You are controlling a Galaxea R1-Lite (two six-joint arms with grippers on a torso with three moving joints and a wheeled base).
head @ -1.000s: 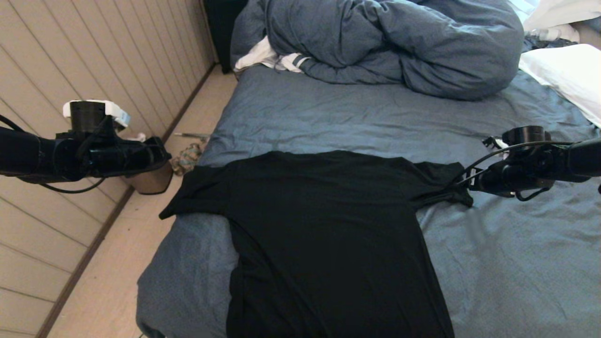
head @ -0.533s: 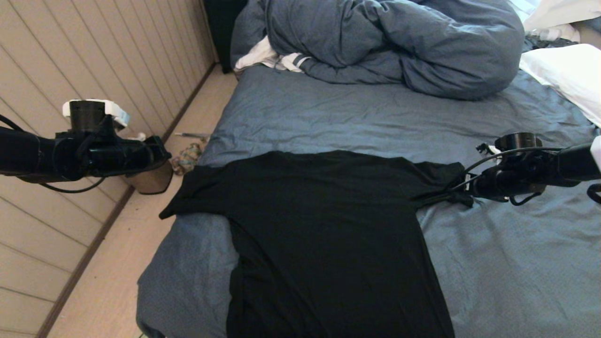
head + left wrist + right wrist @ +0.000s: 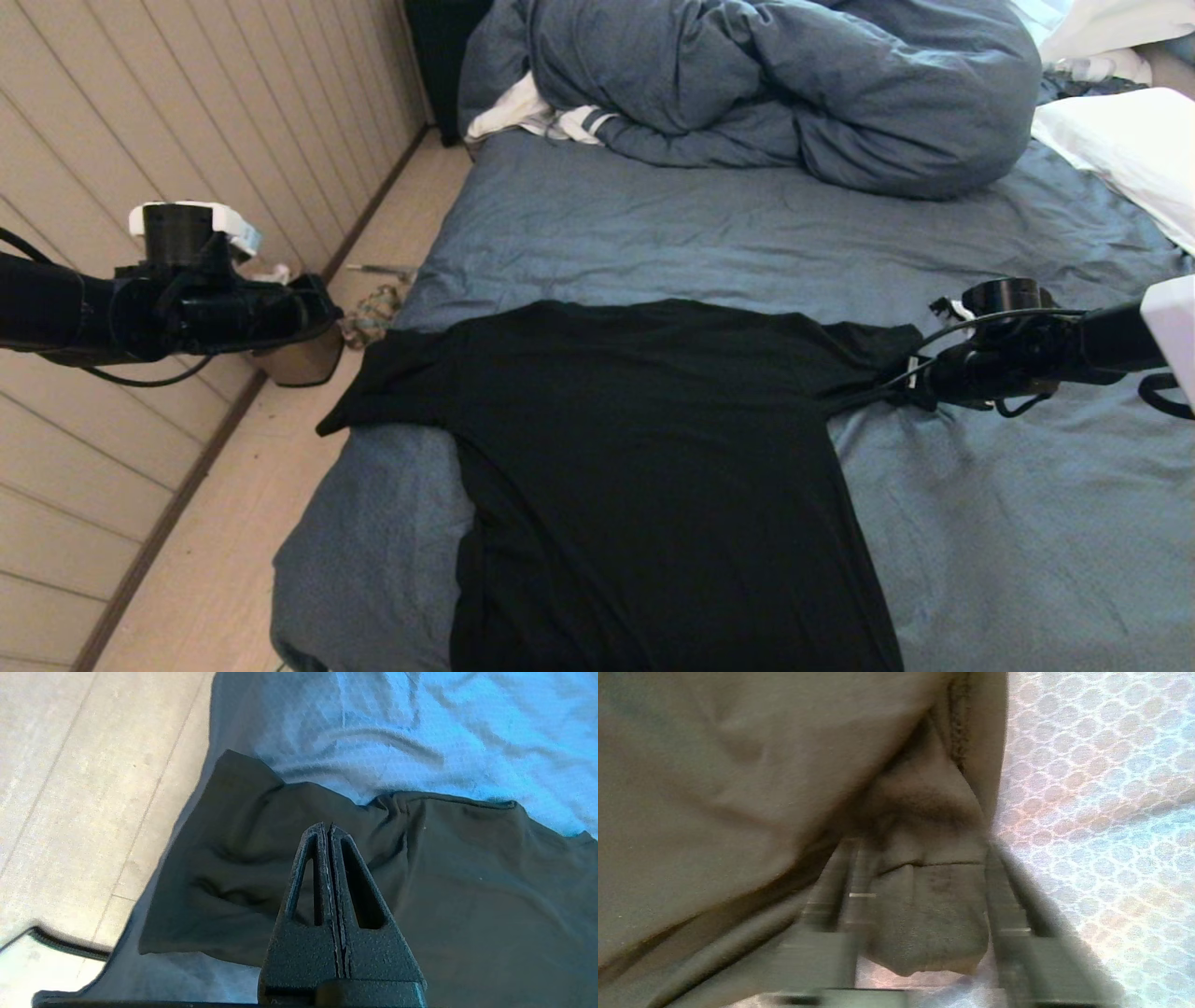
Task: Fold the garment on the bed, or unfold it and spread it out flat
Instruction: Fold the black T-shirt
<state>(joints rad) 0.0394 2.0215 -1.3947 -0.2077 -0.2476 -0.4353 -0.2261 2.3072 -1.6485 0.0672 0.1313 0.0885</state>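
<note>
Straddling garment (image 3: 653,448) sleeve, right tool (image 3: 920,387) spread | left tool (image 3: 329,833) pressed together | hem cut off

Garment (image 3: 644,448) on bed (image 3: 709,243), duvet (image 3: 775,84) behind

Duvet (image 3: 794,84): blue-grey, lay bunched in a heap at the far end.
Striped white cloth (image 3: 541,117): poked out beneath the duvet's left edge.
Pillow (image 3: 1120,149): white, sat far right.
Wall (image 3: 140,112): pale panelled boards ran along the left.
Floor (image 3: 233,523): light wood.
</note>
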